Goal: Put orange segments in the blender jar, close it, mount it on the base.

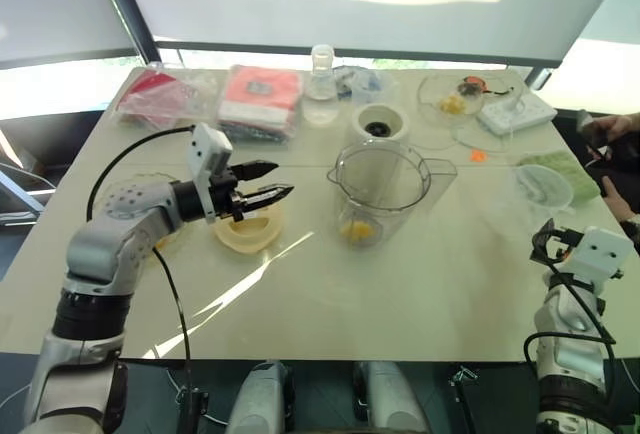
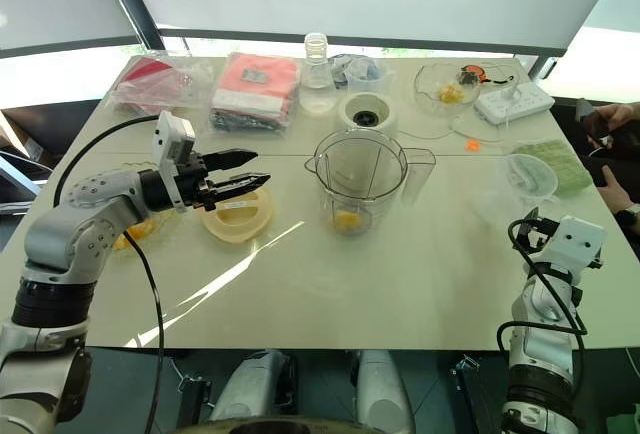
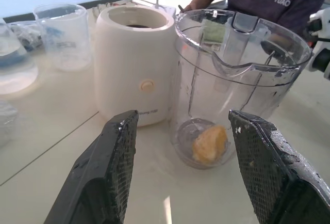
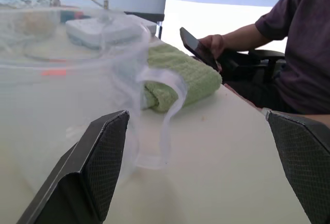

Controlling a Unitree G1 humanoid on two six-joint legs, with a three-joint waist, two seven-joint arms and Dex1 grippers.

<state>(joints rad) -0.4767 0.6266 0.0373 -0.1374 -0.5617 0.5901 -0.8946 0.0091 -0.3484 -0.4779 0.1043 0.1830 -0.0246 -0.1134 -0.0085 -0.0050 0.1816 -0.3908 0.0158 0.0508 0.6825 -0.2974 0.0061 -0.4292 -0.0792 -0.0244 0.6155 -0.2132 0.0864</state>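
Note:
The blender jar stands upright and uncovered in the middle of the table, with one orange segment lying on its bottom. More orange segments sit in a clear bowl at the back right. The white base stands just behind the jar, dark socket up. My left gripper hovers open and empty to the jar's left, above a flat cream lid, pointing at the jar. My right gripper is open and empty at the table's right front edge, facing a small clear cup.
A glass flask, red packets and a white power strip line the back. A green cloth and a tiny orange square lie right. A seated person holds a phone beyond the right edge.

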